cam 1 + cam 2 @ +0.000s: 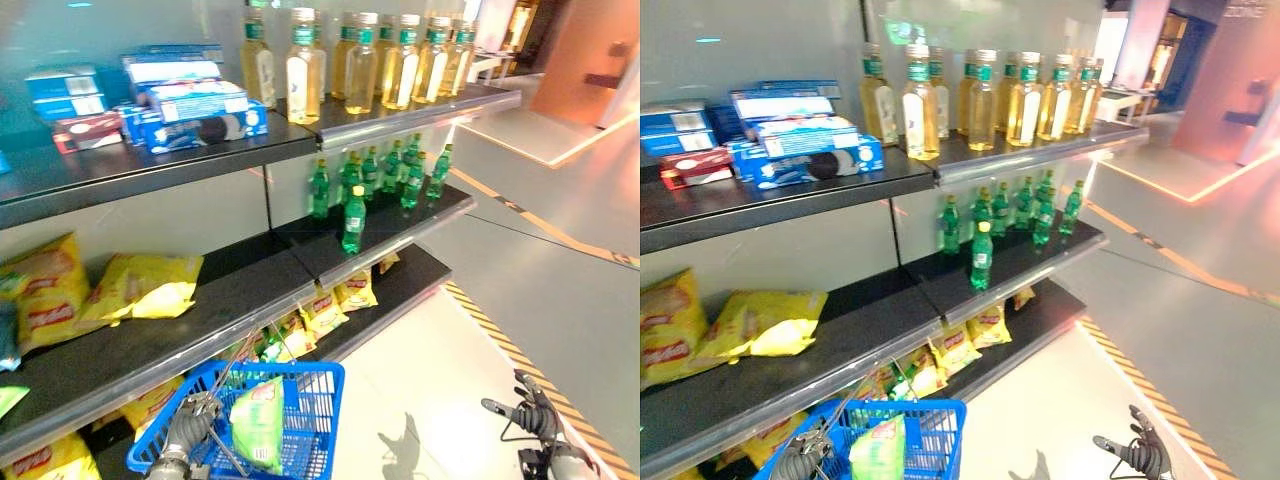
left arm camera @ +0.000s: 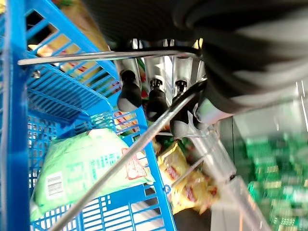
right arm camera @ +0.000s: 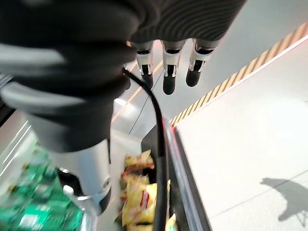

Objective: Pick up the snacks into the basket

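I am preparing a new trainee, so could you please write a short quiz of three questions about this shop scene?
1. True or false: the blue basket already holds a green snack bag.
2. What is the left hand doing? A) resting open on a shelf B) fingers curled round the basket's wire handle C) pinching a bottle
3. Fill in: the right hand hangs over the floor with its fingers ______ and nothing in them.

Key:
1. True.
2. B.
3. Open (relaxed); in the right wrist view they point out freely.
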You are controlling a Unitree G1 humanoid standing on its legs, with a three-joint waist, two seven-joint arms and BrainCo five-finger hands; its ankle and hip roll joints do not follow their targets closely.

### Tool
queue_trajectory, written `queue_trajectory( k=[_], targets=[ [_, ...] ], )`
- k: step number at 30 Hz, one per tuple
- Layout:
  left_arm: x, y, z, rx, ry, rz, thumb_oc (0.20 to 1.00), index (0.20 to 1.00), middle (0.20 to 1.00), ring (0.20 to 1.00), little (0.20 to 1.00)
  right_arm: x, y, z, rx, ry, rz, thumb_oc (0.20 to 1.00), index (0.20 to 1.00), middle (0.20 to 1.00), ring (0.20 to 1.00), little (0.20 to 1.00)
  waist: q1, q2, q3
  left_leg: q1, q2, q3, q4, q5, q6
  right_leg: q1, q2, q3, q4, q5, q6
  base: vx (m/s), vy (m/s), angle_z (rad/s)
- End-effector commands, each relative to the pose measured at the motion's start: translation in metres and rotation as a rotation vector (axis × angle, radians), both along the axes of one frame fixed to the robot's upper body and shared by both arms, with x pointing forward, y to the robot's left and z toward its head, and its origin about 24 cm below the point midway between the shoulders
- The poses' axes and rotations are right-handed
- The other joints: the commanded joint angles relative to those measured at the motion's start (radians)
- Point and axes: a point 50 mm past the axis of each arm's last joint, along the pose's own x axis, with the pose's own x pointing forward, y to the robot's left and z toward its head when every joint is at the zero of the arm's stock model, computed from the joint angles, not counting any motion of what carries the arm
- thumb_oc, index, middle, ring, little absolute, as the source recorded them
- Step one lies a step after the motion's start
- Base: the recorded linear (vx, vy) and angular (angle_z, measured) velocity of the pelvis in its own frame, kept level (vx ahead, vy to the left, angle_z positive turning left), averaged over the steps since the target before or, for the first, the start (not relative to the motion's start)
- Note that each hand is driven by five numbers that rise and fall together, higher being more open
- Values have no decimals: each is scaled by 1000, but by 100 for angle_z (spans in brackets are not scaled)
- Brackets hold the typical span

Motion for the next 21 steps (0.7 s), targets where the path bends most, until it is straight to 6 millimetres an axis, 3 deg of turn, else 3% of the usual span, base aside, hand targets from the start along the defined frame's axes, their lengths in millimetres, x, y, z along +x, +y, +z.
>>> queue_trajectory(
  k=[1, 4, 7, 8, 9, 10, 11, 12, 13, 15, 17, 19, 21],
  targets=[
    [28, 20, 55, 82, -305, 23, 200, 200, 200, 200, 200, 28, 0, 28, -44, -155, 33, 1000, 1000, 1000, 1000, 1000, 34, -40, -31, 15, -48, 66, 20, -41, 5, 81, 0, 45, -34, 1, 136, 242, 160, -65],
    [29, 22, 59, 91, -316, 20, 200, 200, 200, 200, 200, 30, 2, 28, -34, -162, 16, 1000, 1000, 1000, 1000, 1000, 27, -44, -44, 70, -36, 74, -20, -51, 26, 35, -14, 24, 107, 8, 176, 138, 76, -39],
    [30, 26, 64, 140, -320, 9, 200, 200, 200, 200, 200, 37, 11, 31, -44, -175, 58, 1000, 1000, 1000, 1000, 1000, 17, -51, -17, 133, -30, 81, -38, -76, 57, -120, -44, -37, 402, 177, 303, 72, 77, -21],
    [32, 26, 65, 146, -323, 5, 200, 200, 200, 200, 200, 40, 14, 35, -48, -195, 66, 1000, 1000, 1000, 1000, 1000, 11, -39, -1, 150, -19, 78, -45, -76, 65, -157, -42, -60, 493, 186, 306, 143, 175, -17],
    [34, 25, 66, 155, -320, -8, 200, 200, 200, 200, 200, 42, 14, 37, -54, -208, 63, 1000, 1000, 1000, 1000, 1000, 5, -23, 6, 178, -9, 55, -63, -80, 66, -208, -58, -96, 536, 148, 259, 117, 128, -2],
    [34, 25, 65, 155, -320, -8, 200, 200, 200, 200, 200, 42, 14, 37, -55, -208, 63, 1000, 1000, 1000, 1000, 1000, 2, -24, 7, 180, -11, 51, -64, -80, 66, -207, -61, -98, 539, 145, 258, 259, 100, 20],
    [35, 24, 66, 148, -325, -1, 200, 200, 200, 200, 200, 43, 12, 40, -65, -217, 49, 1000, 1000, 1000, 1000, 1000, -1, -16, 2, 209, -14, 44, -87, -87, 61, -219, -133, -123, 437, 109, 227, 168, 23, 15],
    [35, 24, 66, 148, -325, -1, 200, 200, 200, 200, 200, 43, 12, 40, -66, -217, 48, 1000, 1000, 1000, 1000, 1000, -4, -16, 4, 213, -14, 40, -89, -88, 61, -214, -134, -126, 435, 107, 227, 345, -33, 18],
    [40, 22, 69, 133, -341, -7, 200, 200, 200, 200, 200, 43, 8, 42, -69, -221, 38, 1000, 1000, 1000, 1000, 1000, -11, -10, 4, 220, -21, 10, -83, -107, 43, -237, -176, -86, 273, 81, 212, 197, -59, 7],
    [41, 21, 69, 128, -342, -14, 200, 200, 200, 200, 200, 43, 6, 44, -82, -221, 37, 1000, 1000, 1000, 1000, 1000, -20, -10, 8, 230, -28, -8, -75, -123, 37, -223, -182, -59, 195, 92, 215, 235, -70, 18],
    [46, 22, 74, 130, -358, -30, 200, 200, 200, 200, 200, 41, -2, 49, -104, -233, 18, 1000, 1000, 1000, 1000, 1000, -42, -18, 13, 244, -47, -61, -61, -159, 22, -237, -189, 100, 44, 136, 238, 285, -128, 53],
    [47, 22, 75, 133, -365, -26, 200, 200, 200, 200, 200, 42, -5, 54, -121, -249, 12, 1000, 1000, 1000, 1000, 1000, -40, -30, 19, 262, -49, -91, -53, -188, 15, -258, -197, 120, 5, 169, 254, 278, -209, 74],
    [47, 22, 76, 132, -374, -28, 200, 200, 200, 200, 200, 40, -8, 56, -128, -252, 9, 1000, 1000, 1000, 1000, 1000, -36, -50, 10, 264, -52, -117, -42, -207, 6, -225, -223, 63, -20, 181, 255, 236, -268, 78]
  ],
)
